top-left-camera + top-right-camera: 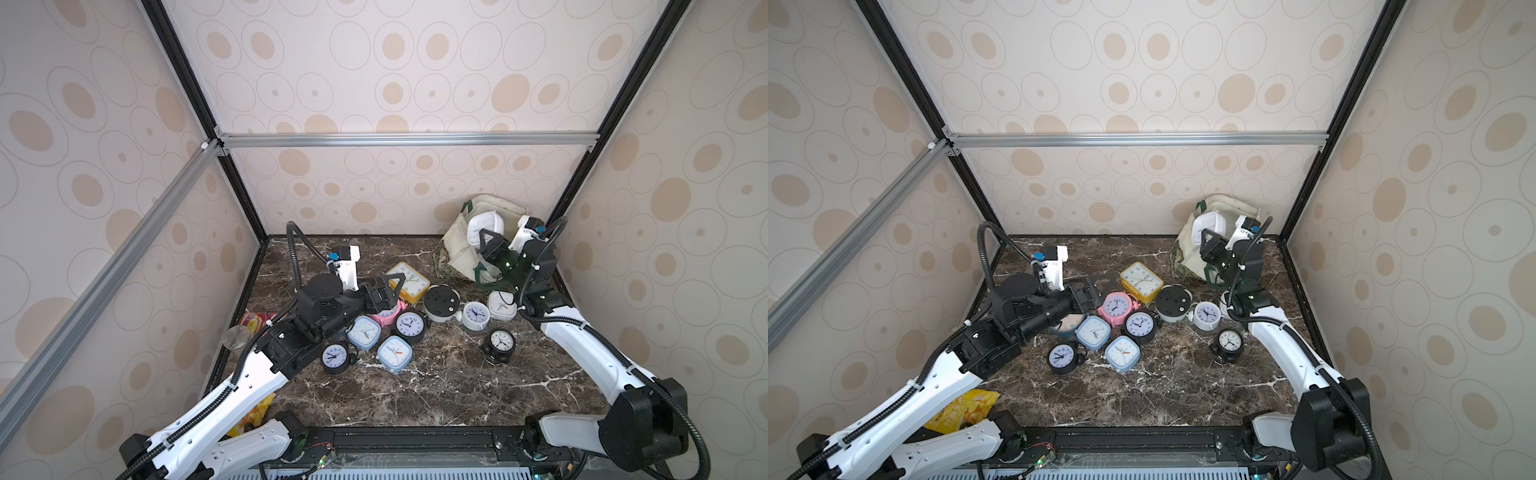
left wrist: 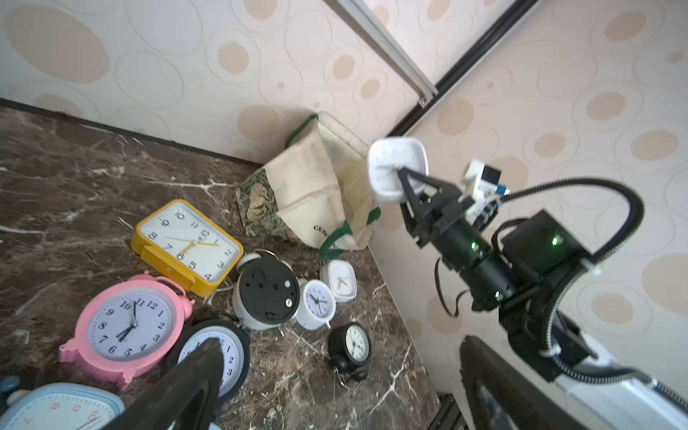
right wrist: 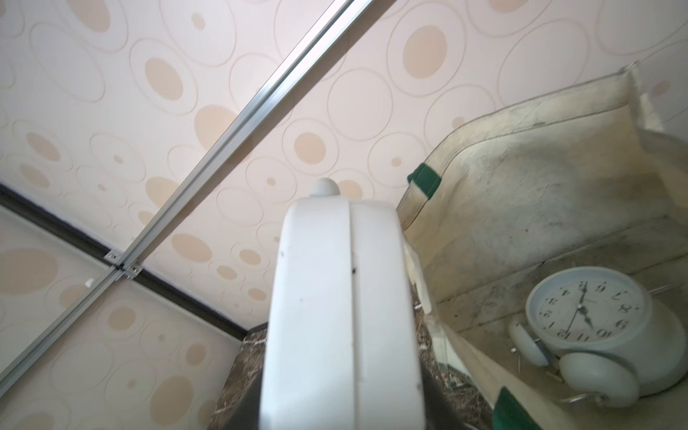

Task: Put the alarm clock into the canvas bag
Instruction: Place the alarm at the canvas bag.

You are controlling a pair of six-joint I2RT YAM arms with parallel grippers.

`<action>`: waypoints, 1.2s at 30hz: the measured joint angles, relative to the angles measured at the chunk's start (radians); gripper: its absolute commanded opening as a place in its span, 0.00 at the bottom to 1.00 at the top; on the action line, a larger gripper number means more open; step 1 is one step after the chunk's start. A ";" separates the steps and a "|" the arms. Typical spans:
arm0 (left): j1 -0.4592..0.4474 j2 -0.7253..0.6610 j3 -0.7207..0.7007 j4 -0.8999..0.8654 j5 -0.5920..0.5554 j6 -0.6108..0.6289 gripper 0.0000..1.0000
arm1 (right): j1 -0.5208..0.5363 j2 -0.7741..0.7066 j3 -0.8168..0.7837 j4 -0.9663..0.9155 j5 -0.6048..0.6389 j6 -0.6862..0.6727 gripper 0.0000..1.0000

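We're clamping the white alarm clock edge-on in the right gripper, right at the open mouth of the canvas bag, which is slumping in the far right corner. A twin-bell clock is already lying inside. Judging this as the drop step: we're needing to carry the clock further over the opening, lower it past the rim, only then let go, and steer off the green handle so it isn't snagging. The left gripper is hanging with jaws wide apart, empty, over the pink clock.
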 measured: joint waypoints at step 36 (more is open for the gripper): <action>0.003 -0.018 0.032 -0.525 -0.221 -0.023 0.98 | -0.128 0.506 0.288 -0.031 0.070 -0.002 0.90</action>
